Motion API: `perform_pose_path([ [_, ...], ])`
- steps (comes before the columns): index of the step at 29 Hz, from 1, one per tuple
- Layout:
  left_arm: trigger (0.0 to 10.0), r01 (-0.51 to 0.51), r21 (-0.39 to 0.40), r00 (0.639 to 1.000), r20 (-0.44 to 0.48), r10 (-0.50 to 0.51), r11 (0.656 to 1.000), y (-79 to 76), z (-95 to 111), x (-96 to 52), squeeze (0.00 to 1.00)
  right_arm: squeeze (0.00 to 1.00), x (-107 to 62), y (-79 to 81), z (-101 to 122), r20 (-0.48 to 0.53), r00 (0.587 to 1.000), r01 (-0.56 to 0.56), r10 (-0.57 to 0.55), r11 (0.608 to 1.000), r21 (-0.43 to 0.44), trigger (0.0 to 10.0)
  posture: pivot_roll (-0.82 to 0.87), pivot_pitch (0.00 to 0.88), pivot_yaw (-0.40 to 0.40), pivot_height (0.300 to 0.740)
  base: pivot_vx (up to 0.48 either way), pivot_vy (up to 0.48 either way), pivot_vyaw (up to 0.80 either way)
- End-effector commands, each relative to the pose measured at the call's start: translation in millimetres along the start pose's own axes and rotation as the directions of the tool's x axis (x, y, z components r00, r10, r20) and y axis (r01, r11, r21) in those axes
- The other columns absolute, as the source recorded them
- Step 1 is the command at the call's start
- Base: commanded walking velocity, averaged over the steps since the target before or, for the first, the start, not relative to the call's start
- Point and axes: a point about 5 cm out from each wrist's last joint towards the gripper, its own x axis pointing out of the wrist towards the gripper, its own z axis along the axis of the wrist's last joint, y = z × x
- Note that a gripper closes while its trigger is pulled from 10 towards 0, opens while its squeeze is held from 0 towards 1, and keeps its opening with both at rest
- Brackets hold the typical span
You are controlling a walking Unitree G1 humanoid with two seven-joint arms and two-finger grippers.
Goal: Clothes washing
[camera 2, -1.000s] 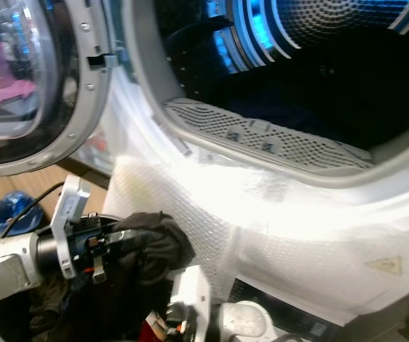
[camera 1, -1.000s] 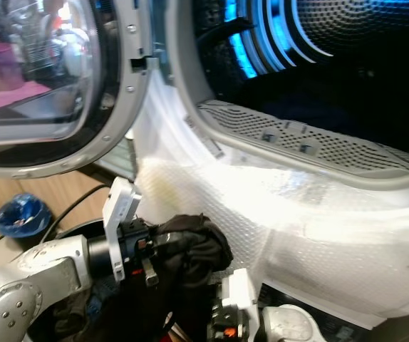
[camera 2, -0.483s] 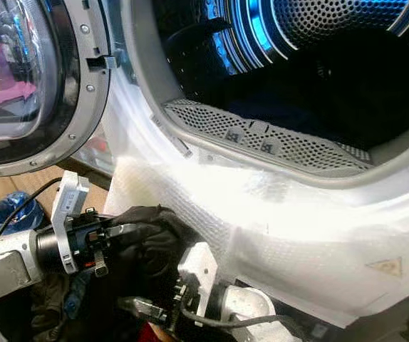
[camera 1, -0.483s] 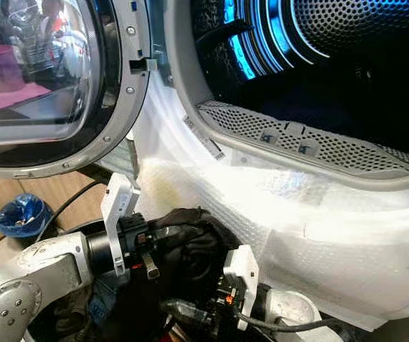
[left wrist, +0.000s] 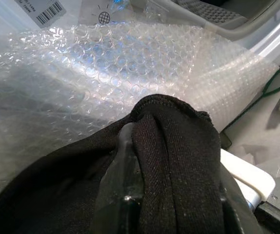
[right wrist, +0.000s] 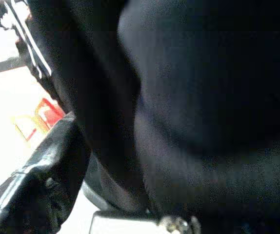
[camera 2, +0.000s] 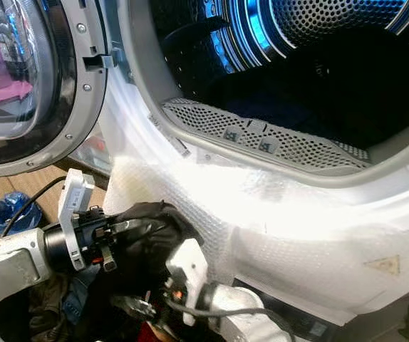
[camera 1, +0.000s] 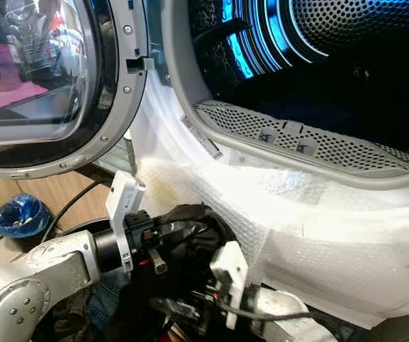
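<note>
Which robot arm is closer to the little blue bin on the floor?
Left. The left end effector, wrapped in the black garment, is just right of the blue bin. The right end effector sits lower, farther from it, under the garment.

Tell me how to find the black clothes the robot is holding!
Find the big round washer opening with blue light inside. Below its rim, bubble wrap covers the white front. Against that wrap, the left gripper is shut on the black garment, a dark bunched lump against all that shiny white.
</note>
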Motion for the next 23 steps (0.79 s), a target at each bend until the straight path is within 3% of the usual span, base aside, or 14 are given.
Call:
perform_pose_path([
  [1,0.0,0.013,0.037,1.0,0.028,-0.014,0.999,-3.8,7,5.5,0.0,0.0,2.5,10.6,12,0.05,0.998,-0.053,0.05,0.996,0.078,10.0,0.06,0.016,-0.011,0.74,0.0,0.0,0.0],
  [6,0.0,-0.021,0.038,0.998,0.057,0.019,0.999,-2.5,9,11.0,0.0,0.0,5.5,13.3,9,0.0,1.0,-0.017,0.017,0.998,0.068,10.0,0.06,0.018,-0.009,0.74,0.0,0.0,0.0],
  [8,0.0,-0.026,0.037,0.998,0.065,0.023,0.999,-3.5,9,14.5,0.0,0.0,8.5,14.6,14,0.013,1.0,0.007,-0.009,0.994,0.114,10.0,0.06,0.022,-0.009,0.74,0.0,0.0,0.0],
  [10,0.0,-0.025,0.034,0.998,0.066,0.023,0.999,-3.9,9,15.7,0.0,0.0,9.3,17.5,17,0.034,0.999,-0.016,0.011,0.989,0.144,10.0,0.05,0.022,-0.008,0.74,0.0,0.0,0.0],
  [11,0.0,-0.038,0.032,0.997,0.069,0.035,0.999,-2.8,7,17.0,0.0,0.0,7.4,24.5,20,0.054,0.996,-0.084,0.075,0.978,0.19,10.0,0.05,0.022,-0.008,0.74,0.0,0.0,0.0],
  [13,0.0,-0.051,0.035,0.997,0.067,0.048,0.998,-1.8,6,17.9,0.0,0.0,5.6,27.6,20,0.047,0.994,-0.106,0.099,0.975,0.196,10.0,0.05,0.022,-0.008,0.74,0.0,0.0,0.0],
  [17,0.0,-0.078,0.026,0.993,0.089,0.075,0.997,-1.8,7,24.1,0.0,0.0,6.4,25.8,20,0.018,0.999,-0.053,0.05,0.986,0.161,10.0,0.04,0.023,-0.007,0.74,0.0,0.0,0.0],
  [19,0.0,-0.083,0.023,0.992,0.102,0.08,0.996,-3.2,7,28.0,0.0,0.0,13.8,17.2,20,-0.025,0.998,0.067,-0.064,0.983,0.171,10.0,0.04,0.023,-0.008,0.74,0.0,0.0,0.0],
  [21,0.0,-0.089,0.02,0.99,0.109,0.086,0.996,-3.1,7,28.4,0.0,0.0,15.3,18.4,23,-0.011,0.998,0.064,-0.063,0.977,0.201,10.0,0.04,0.023,-0.008,0.74,0.0,0.0,0.0],
  [23,0.0,-0.097,0.022,0.988,0.121,0.094,0.995,-2.4,10,28.4,0.0,0.0,17.3,14.8,21,-0.071,0.988,0.147,-0.137,0.975,0.166,10.0,0.04,0.023,-0.008,0.74,0.0,0.0,0.0],
])
